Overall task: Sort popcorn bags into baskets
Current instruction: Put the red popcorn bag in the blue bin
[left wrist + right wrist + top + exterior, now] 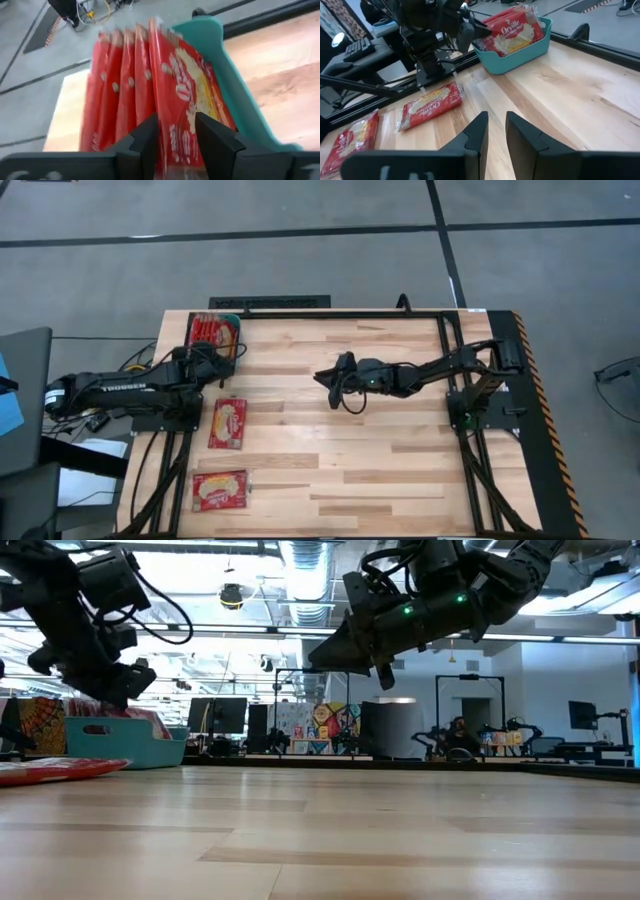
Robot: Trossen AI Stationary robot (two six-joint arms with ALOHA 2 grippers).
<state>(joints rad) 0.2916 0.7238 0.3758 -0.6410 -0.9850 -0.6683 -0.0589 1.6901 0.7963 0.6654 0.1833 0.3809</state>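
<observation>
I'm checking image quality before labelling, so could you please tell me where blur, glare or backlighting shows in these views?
Left wrist view: the popcorn bags in the basket look smeared, with soft edges. Low view: bright ceiling lights leave both arms as dark shapes. High view: even light, with a soft shadow under the right tool. Right wrist view: sharp, without glare.

Dark jointed arms, white lettering, black cables
</observation>
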